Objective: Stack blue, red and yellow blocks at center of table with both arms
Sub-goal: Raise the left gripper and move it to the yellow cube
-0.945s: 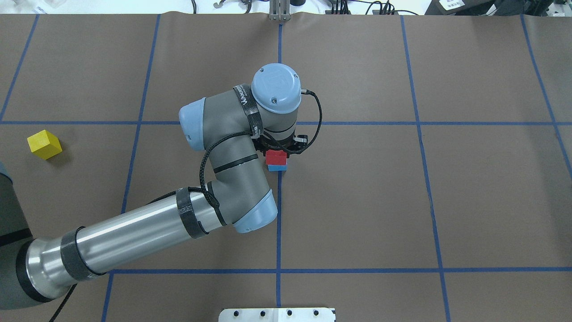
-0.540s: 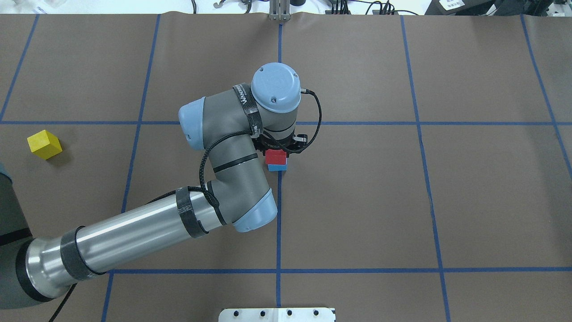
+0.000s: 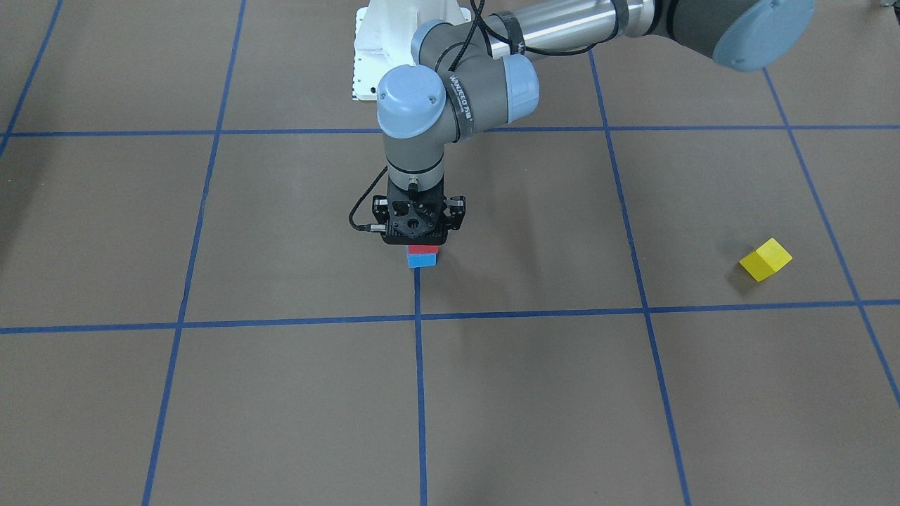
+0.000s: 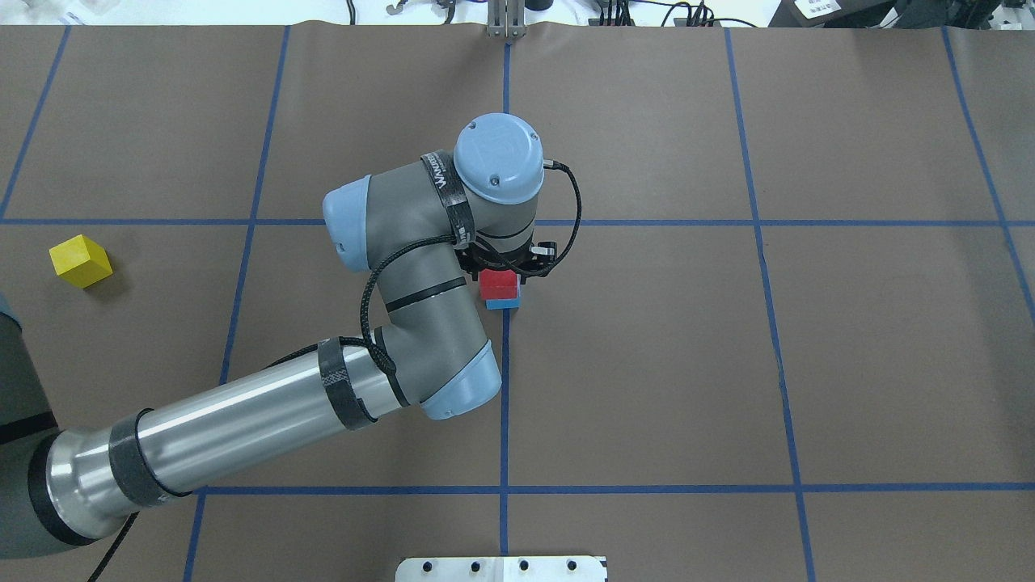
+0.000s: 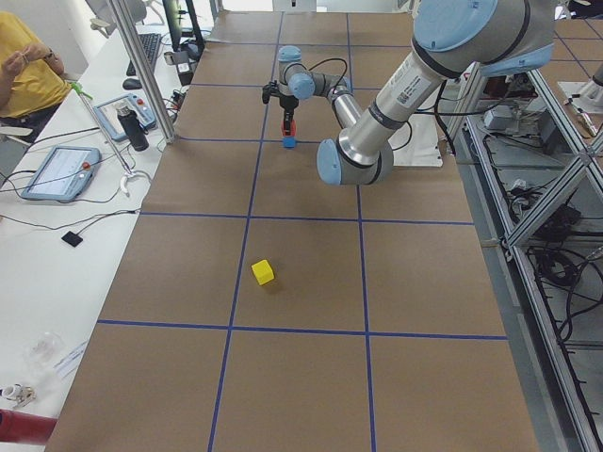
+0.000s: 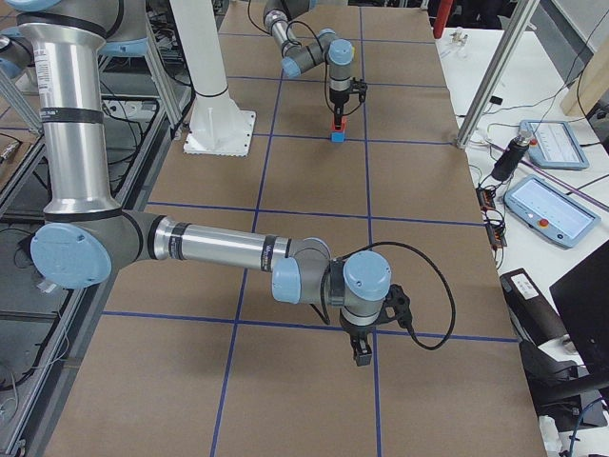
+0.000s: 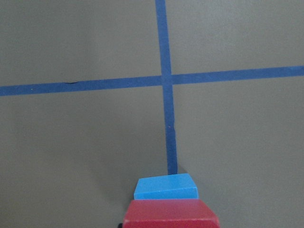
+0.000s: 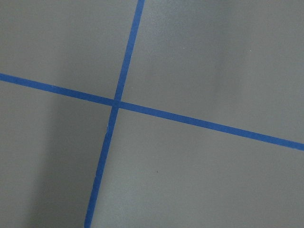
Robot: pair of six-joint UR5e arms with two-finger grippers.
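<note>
1. Left gripper (image 3: 420, 239): you see it pointing straight down over the red block (image 3: 422, 249). You cannot tell the grip of its jaws.
2. The red block sits on the blue block (image 3: 422, 261), on the table's (image 3: 562, 393) centre tape line.
3. Left arm (image 4: 242, 420): the wrist is vertical and the elbow is bent.
4. The yellow block (image 3: 765, 259) lies well apart, on the robot's left.
5. Right gripper (image 6: 362, 357): it points down, well apart from the stack. You cannot tell how its jaws stand.
</note>
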